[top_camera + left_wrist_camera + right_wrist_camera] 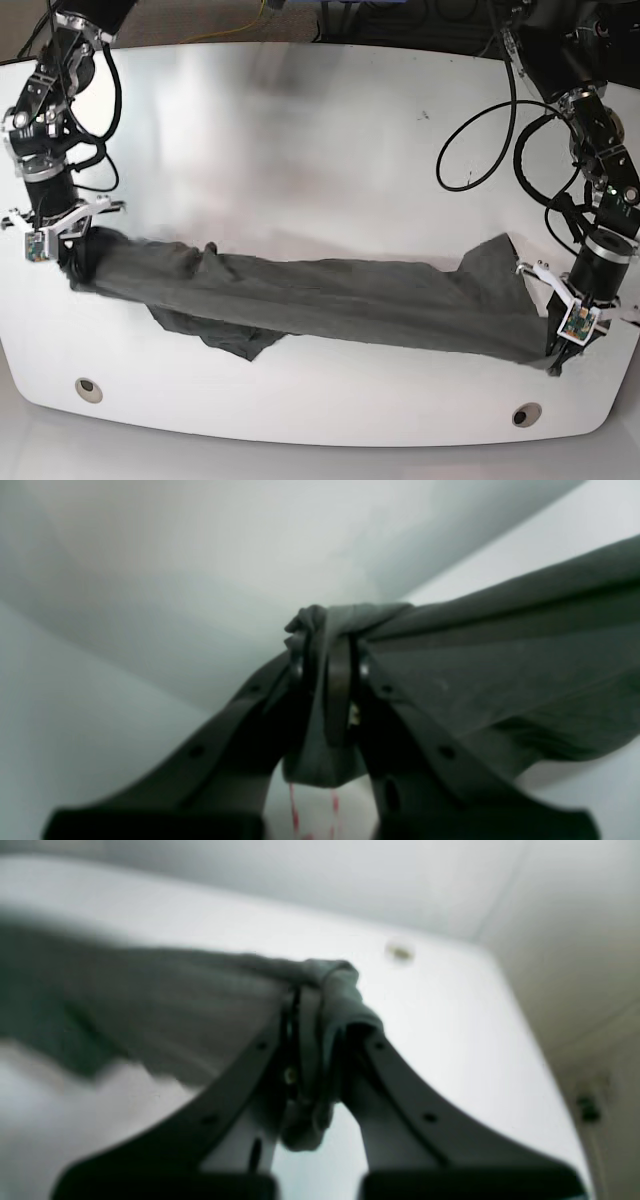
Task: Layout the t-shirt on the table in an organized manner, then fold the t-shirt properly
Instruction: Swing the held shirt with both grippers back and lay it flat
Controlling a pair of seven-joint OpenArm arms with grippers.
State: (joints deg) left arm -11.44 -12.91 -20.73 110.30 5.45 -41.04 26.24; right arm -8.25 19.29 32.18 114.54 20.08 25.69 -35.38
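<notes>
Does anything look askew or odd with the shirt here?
Yes. The t-shirt is pulled into a long, bunched band between the right hand and left hand, not spread flat. A flap hangs loose below the band's left part, and folds crumple across the table.

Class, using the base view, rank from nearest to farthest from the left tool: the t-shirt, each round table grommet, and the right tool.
1. Dark grey fabric t-shirt, held by the left tool.
2. Grommet, just below.
3. Far-side grommet.
4. Right tool, opposite end.
</notes>
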